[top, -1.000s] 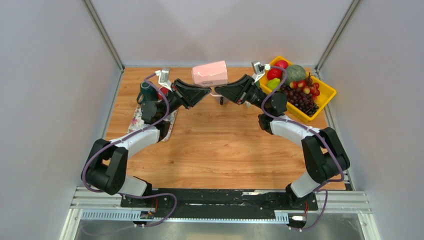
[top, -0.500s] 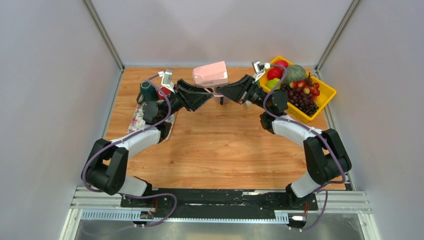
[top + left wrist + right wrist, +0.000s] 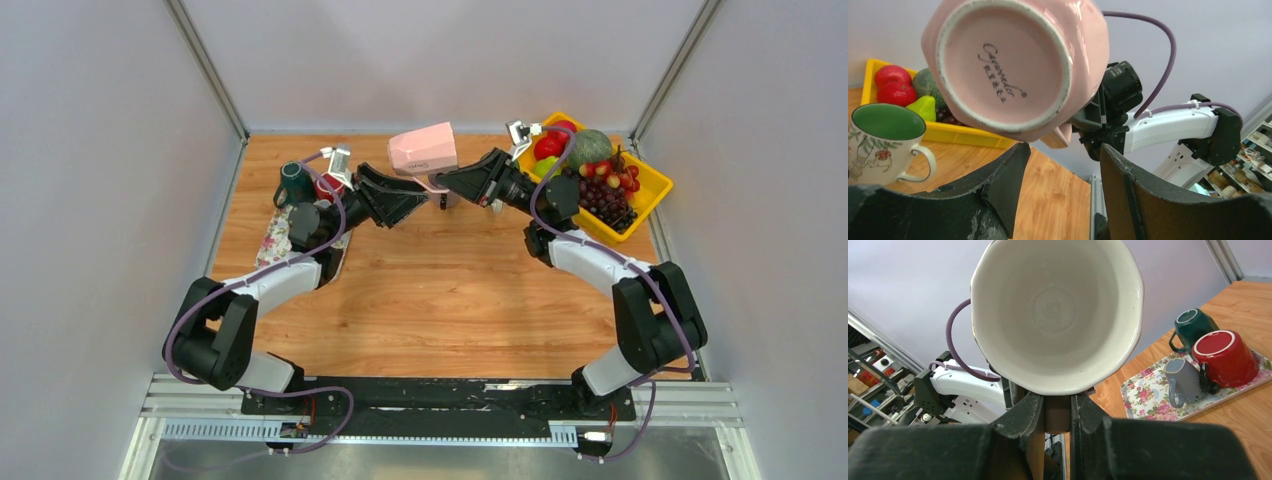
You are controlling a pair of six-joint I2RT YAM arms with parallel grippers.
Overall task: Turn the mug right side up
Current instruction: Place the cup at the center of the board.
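Note:
The pink mug hangs in the air on its side above the back of the table. Its base faces the left wrist camera and its white inside faces the right wrist camera. My right gripper is shut on the mug's handle, which points down between the fingers. My left gripper is open just below and left of the mug; in the left wrist view its jaws stand apart under the base, holding nothing.
A yellow bin of fruit sits at the back right. A floral tray at the back left holds a green mug, a red mug and a grey mug. A white mug with a green inside stands below the pink mug.
The pink mug has tipped. My left gripper has opened and moved down a little.

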